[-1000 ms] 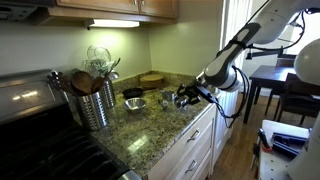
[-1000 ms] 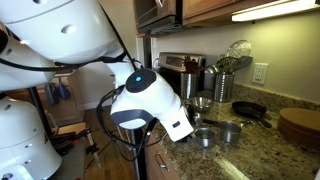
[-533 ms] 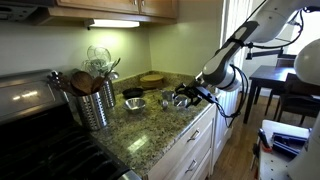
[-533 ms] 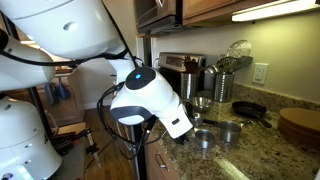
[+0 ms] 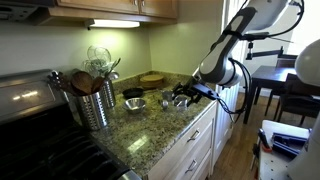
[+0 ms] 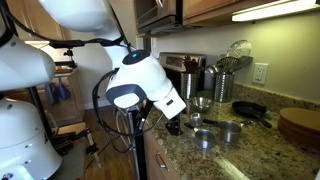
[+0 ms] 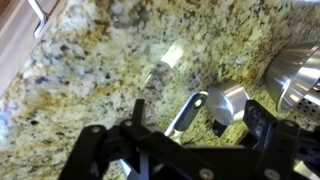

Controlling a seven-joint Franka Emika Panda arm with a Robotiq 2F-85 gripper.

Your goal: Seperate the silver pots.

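Moved: my arm sits higher than before. Gripper: fingers spread, holding nothing. Handled silver pot: just ahead; second silver pot beside it.

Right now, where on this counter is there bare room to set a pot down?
Bare granite lies in front of the utensil canister, toward the counter's front edge. It is crowded around the silver pots, dark pan and gripper.
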